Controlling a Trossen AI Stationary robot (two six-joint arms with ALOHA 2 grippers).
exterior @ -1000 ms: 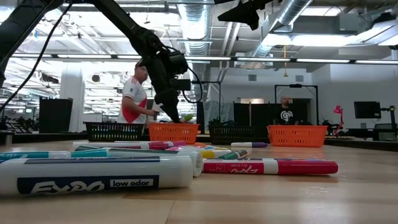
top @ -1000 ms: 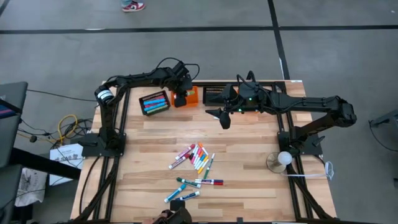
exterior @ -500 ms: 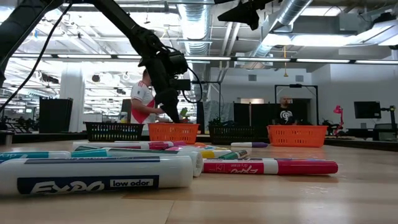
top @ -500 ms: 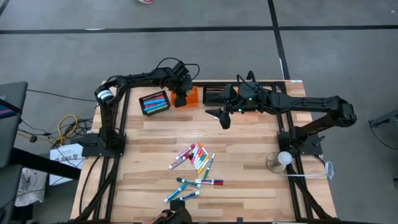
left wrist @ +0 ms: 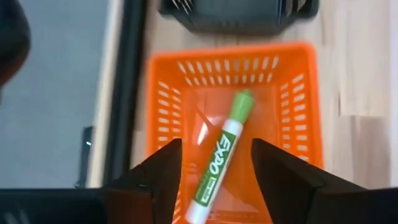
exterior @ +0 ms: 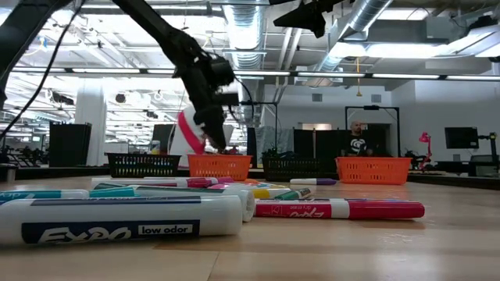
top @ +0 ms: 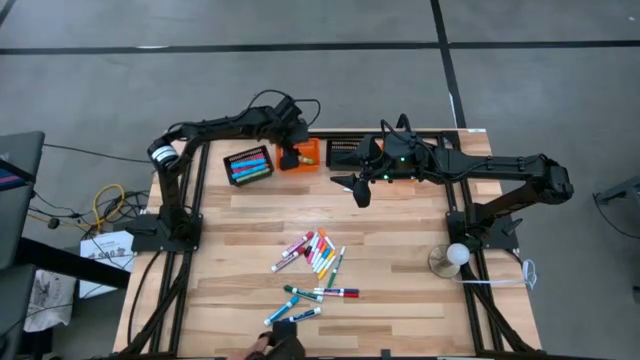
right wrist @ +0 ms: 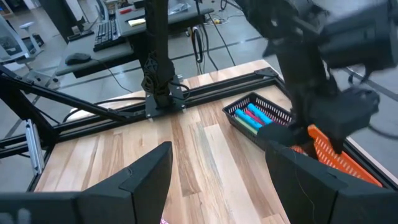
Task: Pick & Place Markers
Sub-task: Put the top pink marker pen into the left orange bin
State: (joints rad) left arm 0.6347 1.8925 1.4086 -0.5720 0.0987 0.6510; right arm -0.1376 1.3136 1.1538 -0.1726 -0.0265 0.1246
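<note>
Item: my left gripper [left wrist: 214,168], over the orange basket [left wrist: 292,134] at the table's far edge, fingers spread with nothing between them. One green marker [left wrist: 221,155] lies loose in that basket, aslant on its floor, apart from my fingers.

Item: my right gripper [right wrist: 217,165], raised over the far middle of the table, fingers wide apart, empty.

Item: baskets, four along the far edge in the low view: two orange, two black [exterior: 143,164]. The black one [top: 248,165] beside my left gripper holds several markers, blue and pink (count not clear from above).

Item: loose markers on the near half of the table [top: 400,215], two clusters. The upper cluster [top: 318,252], roughly eight to ten, fanned and touching, in pink, red, orange, yellow, green and white. The lower cluster [top: 312,297], about five, blue, green and one red-ended (exact number hard to settle).
</note>
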